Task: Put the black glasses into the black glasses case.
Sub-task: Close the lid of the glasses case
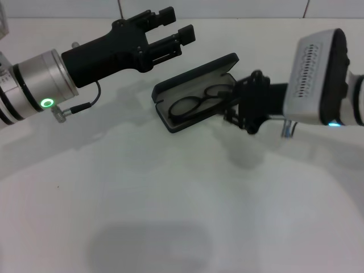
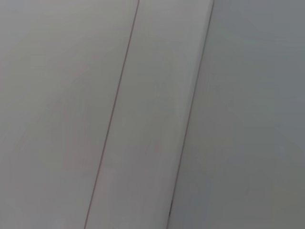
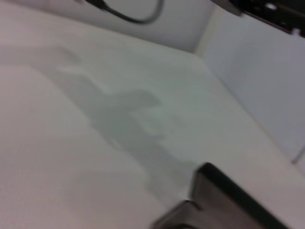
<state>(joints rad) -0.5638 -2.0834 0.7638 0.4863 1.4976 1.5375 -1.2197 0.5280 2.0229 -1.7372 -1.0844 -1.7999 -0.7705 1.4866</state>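
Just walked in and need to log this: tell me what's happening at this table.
The black glasses lie inside the open black glasses case on the white table. The right hand is at the case's right end, next to the glasses; whether it grips them can't be seen. The left hand hovers open, above and to the left of the case, touching nothing.

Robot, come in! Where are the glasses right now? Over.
Black glasses lying inside open black glasses case. Right gripper at the case's right end. Left gripper open, raised behind the case. Nothing blocking.
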